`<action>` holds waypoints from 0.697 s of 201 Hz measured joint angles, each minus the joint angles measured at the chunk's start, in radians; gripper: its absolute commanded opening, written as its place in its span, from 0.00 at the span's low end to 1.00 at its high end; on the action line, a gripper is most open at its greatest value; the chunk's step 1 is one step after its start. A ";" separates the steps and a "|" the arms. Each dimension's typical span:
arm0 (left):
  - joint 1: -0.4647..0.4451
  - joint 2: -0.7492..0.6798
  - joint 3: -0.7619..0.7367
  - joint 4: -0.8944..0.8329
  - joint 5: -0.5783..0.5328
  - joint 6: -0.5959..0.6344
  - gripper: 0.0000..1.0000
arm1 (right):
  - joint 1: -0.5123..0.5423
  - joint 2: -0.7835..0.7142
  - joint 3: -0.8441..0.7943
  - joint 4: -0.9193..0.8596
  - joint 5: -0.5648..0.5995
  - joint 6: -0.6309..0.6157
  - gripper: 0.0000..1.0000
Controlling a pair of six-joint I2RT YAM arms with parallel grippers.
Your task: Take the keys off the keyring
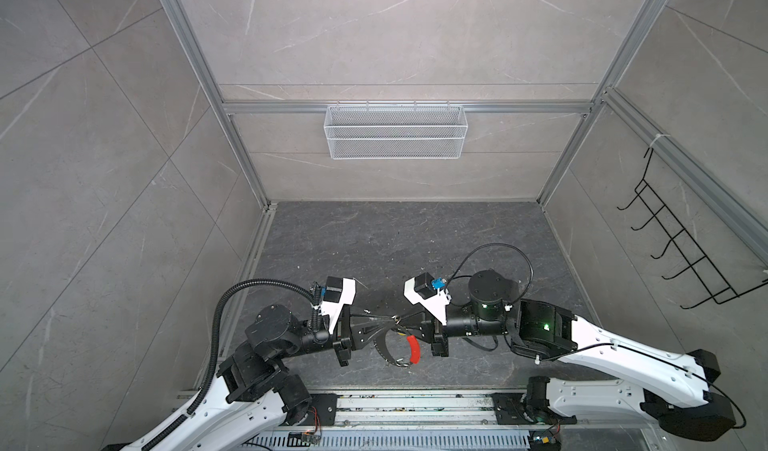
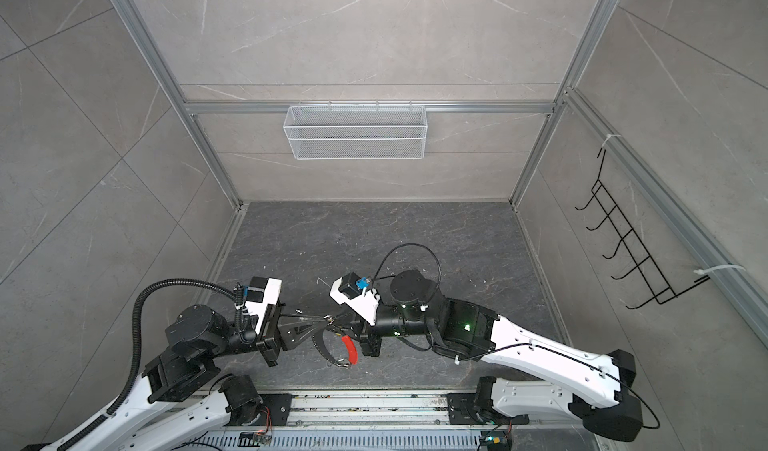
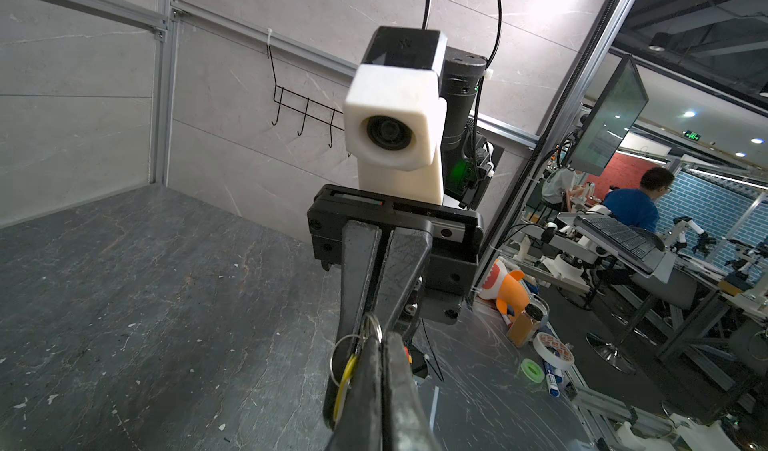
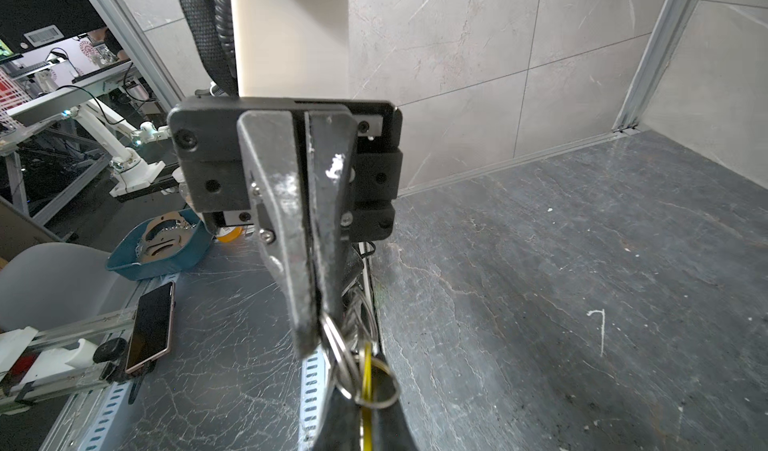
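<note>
Right wrist view, nearest first: what do you count?

— Several steel split rings (image 4: 343, 357) and one yellow key tag (image 4: 367, 370), lower centre, where the left gripper (image 4: 316, 328) and right gripper (image 1: 402, 319) meet, both clenched; which piece each pinches, I cannot tell.

— The keyring (image 1: 401, 362)?

— One thin grey hoop, lower centre in both top views, just under those tips, one curved red sleeve (image 1: 412, 349) on it. Farthest, one white mesh basket (image 1: 395, 149), upper centre in both top views.
</note>
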 measured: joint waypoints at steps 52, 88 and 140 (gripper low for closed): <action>0.000 -0.001 -0.005 -0.011 0.002 0.001 0.00 | 0.034 -0.006 -0.045 0.061 0.078 -0.004 0.02; 0.000 0.006 0.002 -0.031 0.021 0.020 0.00 | 0.045 -0.008 -0.045 0.037 0.101 -0.019 0.21; -0.001 0.026 0.050 -0.074 0.061 0.054 0.00 | 0.057 -0.043 -0.045 -0.077 0.089 -0.031 0.41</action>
